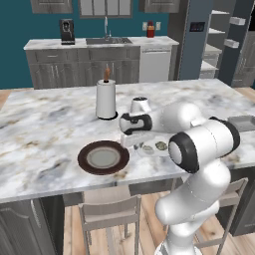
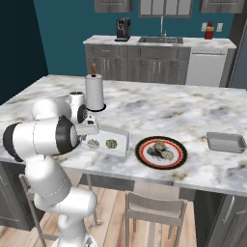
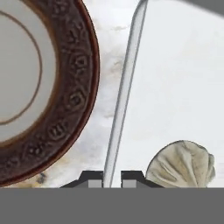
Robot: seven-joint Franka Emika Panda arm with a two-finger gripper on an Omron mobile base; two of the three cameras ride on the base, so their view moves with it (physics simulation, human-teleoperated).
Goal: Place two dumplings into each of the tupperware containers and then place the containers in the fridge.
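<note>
Pinching the near container's thin rim, gripper clenched on it; dark-rimmed plate just beside, narrow marble strip between; two dumplings inside.

2 base views, 1 hand view
Base cameras look forward and down over the marble tabletop from left and right; hand camera sits very close above it

We see the end effector low at the near container holding two dumplings, beside the dark-rimmed plate on the marble table; paper towel roll stands behind.
</note>
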